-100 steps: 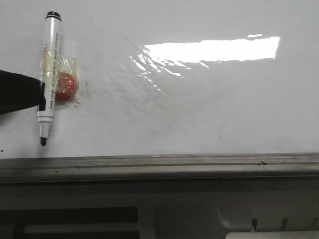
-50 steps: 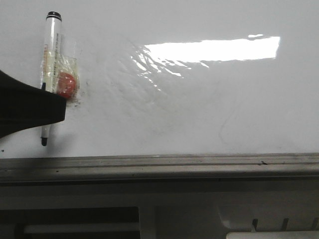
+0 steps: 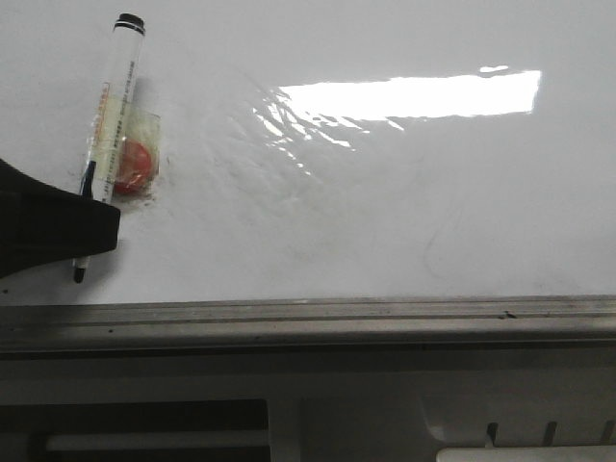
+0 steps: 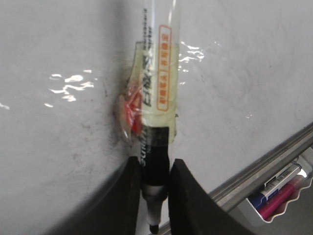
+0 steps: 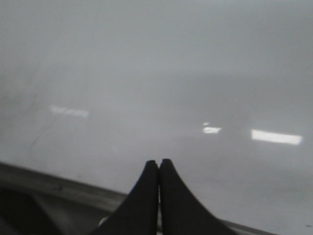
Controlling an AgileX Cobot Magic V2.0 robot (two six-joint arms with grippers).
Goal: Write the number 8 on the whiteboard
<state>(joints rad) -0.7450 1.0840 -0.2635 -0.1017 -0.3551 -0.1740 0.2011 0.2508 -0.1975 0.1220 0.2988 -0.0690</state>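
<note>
A white marker pen with a black cap end and a black tip lies against the glossy whiteboard at the left, taped to a red round piece. My left gripper is shut on the pen's black lower part, its tip poking out below the fingers. In the left wrist view the pen runs up from between the black fingers. No number 8 shows on the board. My right gripper is shut and empty over blurred board.
A grey metal edge rail runs along the board's near edge. A wrinkled shiny patch lies mid-board. Below the rail a tray with coloured markers shows in the left wrist view.
My left gripper came in from the left and closed on the pen's lower part. The pen has since tilted, its cap end swinging right, and the red piece shifted with it.
</note>
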